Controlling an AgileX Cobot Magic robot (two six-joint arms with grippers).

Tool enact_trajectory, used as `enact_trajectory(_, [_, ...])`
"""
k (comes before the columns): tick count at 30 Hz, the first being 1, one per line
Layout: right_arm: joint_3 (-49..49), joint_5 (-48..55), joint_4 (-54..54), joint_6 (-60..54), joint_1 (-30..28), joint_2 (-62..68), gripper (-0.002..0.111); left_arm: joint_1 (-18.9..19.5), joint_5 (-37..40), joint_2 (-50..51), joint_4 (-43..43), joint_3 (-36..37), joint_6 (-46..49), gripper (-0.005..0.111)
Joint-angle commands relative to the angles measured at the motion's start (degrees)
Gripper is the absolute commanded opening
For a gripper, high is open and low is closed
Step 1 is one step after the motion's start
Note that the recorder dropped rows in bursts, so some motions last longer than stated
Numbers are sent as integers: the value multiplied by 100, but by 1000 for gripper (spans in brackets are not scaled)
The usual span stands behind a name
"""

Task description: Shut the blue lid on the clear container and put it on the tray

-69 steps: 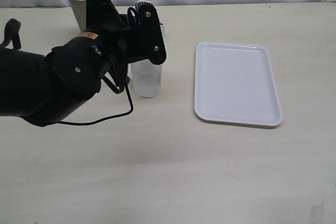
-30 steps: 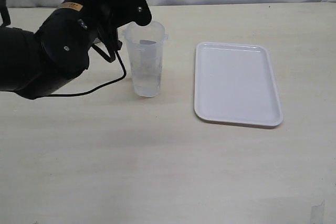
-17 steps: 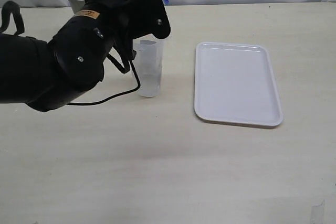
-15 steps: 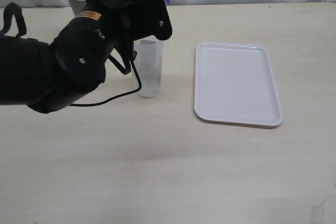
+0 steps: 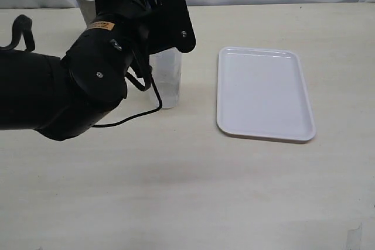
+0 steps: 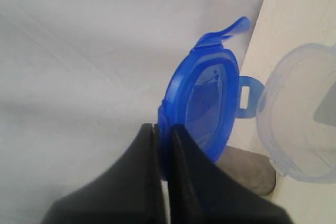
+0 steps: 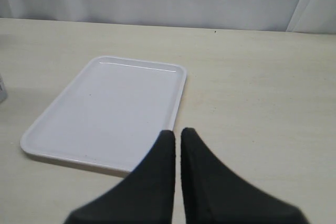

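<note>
Black left pincer (image 6: pixel 161 128) pinches the blue lid (image 6: pixel 202 103) by its edge near the clear container's (image 5: pixel 167 80) open rim; right pincer (image 7: pixel 177 132), pressed together, hovers near the tray (image 7: pixel 105 109).

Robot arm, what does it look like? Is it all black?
Mostly, yes. The left arm is chunky and black, with rounded joints, little silver screws, a small orange label and a thin black cable looping beneath it. The left gripper and right gripper each have two smooth, black, tapering fingers.
</note>
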Motion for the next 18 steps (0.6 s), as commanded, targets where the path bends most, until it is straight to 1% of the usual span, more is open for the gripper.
enact_trajectory(1, [9,-8,6,24,-18,-24,4,-33,-86,-42,-229,-4,180,0])
enact_trajectory(9, [9,-8,6,24,-18,-24,4,-42,-36,-42,-440,10,180,0])
enact_trajectory(15, [9,-8,6,24,-18,-24,4,-161,-179,-42,-237,311,180,0])
enact_trajectory(18, [9,-8,6,24,-18,-24,4,-172,-171,-42,-174,323,180,0])
